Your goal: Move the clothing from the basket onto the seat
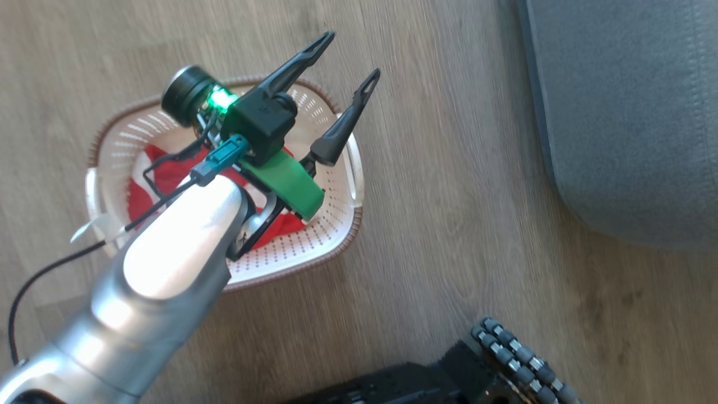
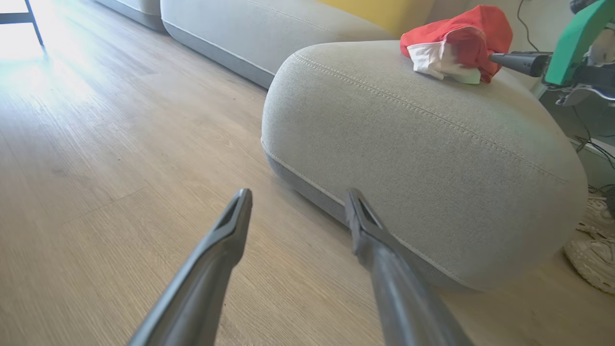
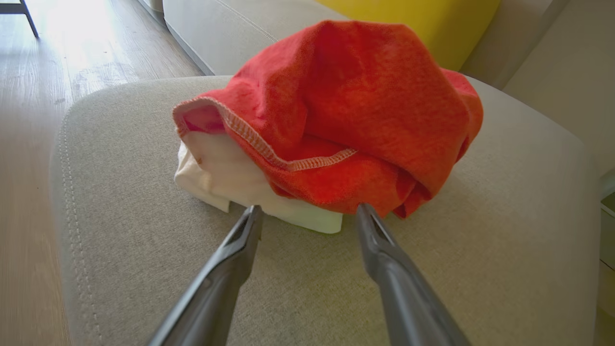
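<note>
The cream basket (image 1: 331, 227) with a brown rim stands on the wood floor, and a red garment (image 1: 162, 177) lies inside it. My left gripper (image 1: 349, 56) hangs open above the basket's right side, holding nothing. In the left wrist view its fingers (image 2: 226, 240) point over the floor toward the grey seat (image 2: 408, 158). A second red garment with a white panel (image 3: 346, 120) lies bunched on the seat (image 3: 504, 216). My right gripper (image 3: 310, 211) is open, its tips at the garment's near edge. That garment (image 2: 461, 33) also shows from the left wrist, with a right finger (image 2: 519, 62) beside it.
The seat's corner (image 1: 634, 112) lies at the upper right of the head view, with bare floor between it and the basket. My dark wheeled base (image 1: 505, 359) is at the bottom. A long grey sofa (image 2: 250, 33), a yellow cushion (image 2: 384, 12) and pale shoes (image 2: 596, 254) surround the seat.
</note>
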You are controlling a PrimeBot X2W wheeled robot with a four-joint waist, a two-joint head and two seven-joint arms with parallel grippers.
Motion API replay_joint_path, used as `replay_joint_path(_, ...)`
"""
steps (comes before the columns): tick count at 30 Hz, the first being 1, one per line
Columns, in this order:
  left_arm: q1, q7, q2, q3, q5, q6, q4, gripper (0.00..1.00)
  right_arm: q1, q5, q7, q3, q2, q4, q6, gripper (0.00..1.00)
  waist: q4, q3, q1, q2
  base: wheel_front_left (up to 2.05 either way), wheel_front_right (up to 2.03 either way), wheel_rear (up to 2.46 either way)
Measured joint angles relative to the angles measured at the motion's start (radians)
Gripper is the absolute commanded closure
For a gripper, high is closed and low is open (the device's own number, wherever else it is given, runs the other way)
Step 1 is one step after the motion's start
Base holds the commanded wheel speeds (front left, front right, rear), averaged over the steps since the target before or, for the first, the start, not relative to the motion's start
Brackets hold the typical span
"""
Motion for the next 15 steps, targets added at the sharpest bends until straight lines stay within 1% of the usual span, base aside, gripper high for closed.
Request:
replay_joint_path(6, 0.056, -0.004, -0.035, 0.058, -0.010, 0.001, 0.012, 0.00, 0.087, 0.024, 0.000, 0.036, 0.007, -0.112, 0.000, 0.00, 0.030, -0.078, 0.0000, 0.0000, 0.00, 0.00, 0.00)
replay_joint_path(13, 0.150, -0.004, -0.086, 0.150, -0.004, -0.002, 0.014, 0.00, 0.185, 0.022, 0.000, 0.095, 0.036, -0.243, 0.000, 0.00, 0.088, -0.179, 0.0000, 0.0001, 0.00, 0.00, 0.00)
replay_joint_path(15, 0.176, -0.004, -0.096, 0.180, 0.002, -0.010, 0.021, 0.00, 0.211, 0.018, 0.000, 0.119, 0.051, -0.270, 0.000, 0.00, 0.107, -0.211, 0.0000, 0.0000, 0.00, 0.00, 0.00)
